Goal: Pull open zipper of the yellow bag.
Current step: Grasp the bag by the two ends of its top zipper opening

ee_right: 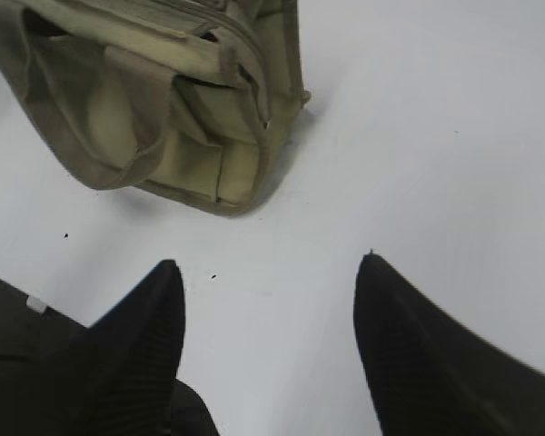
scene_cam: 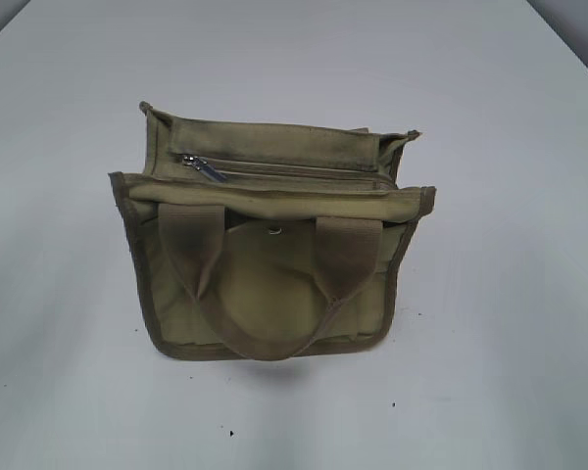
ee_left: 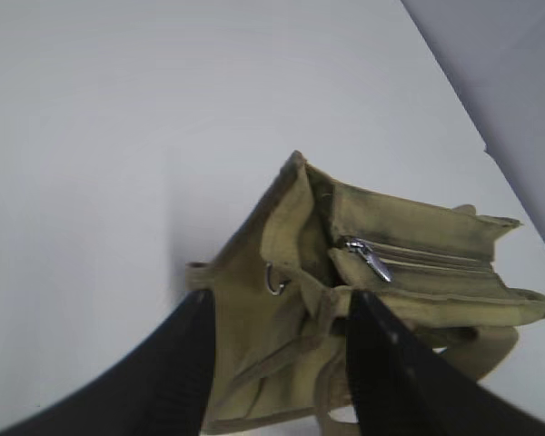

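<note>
The yellow bag stands on the white table with its handles hanging down the near face. Its zipper runs across the top panel, and the silver pull tab lies at the left end. Neither gripper shows in the exterior view. In the left wrist view my left gripper is open. The bag shows between its black fingers, with the zipper and pull tab beyond the right finger. My right gripper is open over bare table, with the bag ahead to its left.
White table surrounds the bag on all sides. A small metal ring hangs on the bag's side, and a metal fitting sits between the handles. The table's far edge and a grey backdrop show at the upper right.
</note>
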Robot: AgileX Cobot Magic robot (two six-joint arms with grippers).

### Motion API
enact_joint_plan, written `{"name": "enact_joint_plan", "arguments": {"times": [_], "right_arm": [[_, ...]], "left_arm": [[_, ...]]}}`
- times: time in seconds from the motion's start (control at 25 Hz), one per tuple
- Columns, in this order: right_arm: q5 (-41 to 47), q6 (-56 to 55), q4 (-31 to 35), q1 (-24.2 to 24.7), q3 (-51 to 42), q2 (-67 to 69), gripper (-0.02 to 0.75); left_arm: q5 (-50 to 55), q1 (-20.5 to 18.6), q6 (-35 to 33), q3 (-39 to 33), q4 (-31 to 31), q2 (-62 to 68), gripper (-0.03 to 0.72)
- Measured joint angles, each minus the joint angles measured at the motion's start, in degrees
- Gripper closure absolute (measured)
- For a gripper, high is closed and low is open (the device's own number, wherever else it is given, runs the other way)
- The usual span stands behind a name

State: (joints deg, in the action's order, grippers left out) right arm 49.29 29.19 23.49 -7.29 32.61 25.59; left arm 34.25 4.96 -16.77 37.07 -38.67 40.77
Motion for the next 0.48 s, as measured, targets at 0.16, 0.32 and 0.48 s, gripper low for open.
{"name": "enact_joint_plan", "arguments": {"times": [0.16, 0.32, 0.48], "right_arm": [[-0.85, 5.55, 0.73, -2.96, 5.83, 12.14, 0.274], [-1.02, 7.68, 0.87, -5.92, 11.50, 24.49, 0.288], [-1.36, 9.06, 0.87, -11.00, 16.00, 34.00, 0.327]], "left_arm": [[5.28, 0.00, -3.51, 6.43, -7.23, 14.44, 0.316], [10.89, 0.25, -5.33, 12.20, -11.86, 25.70, 0.316], [12.11, 2.91, -6.95, 17.73, -14.43, 34.41, 0.316]]}}
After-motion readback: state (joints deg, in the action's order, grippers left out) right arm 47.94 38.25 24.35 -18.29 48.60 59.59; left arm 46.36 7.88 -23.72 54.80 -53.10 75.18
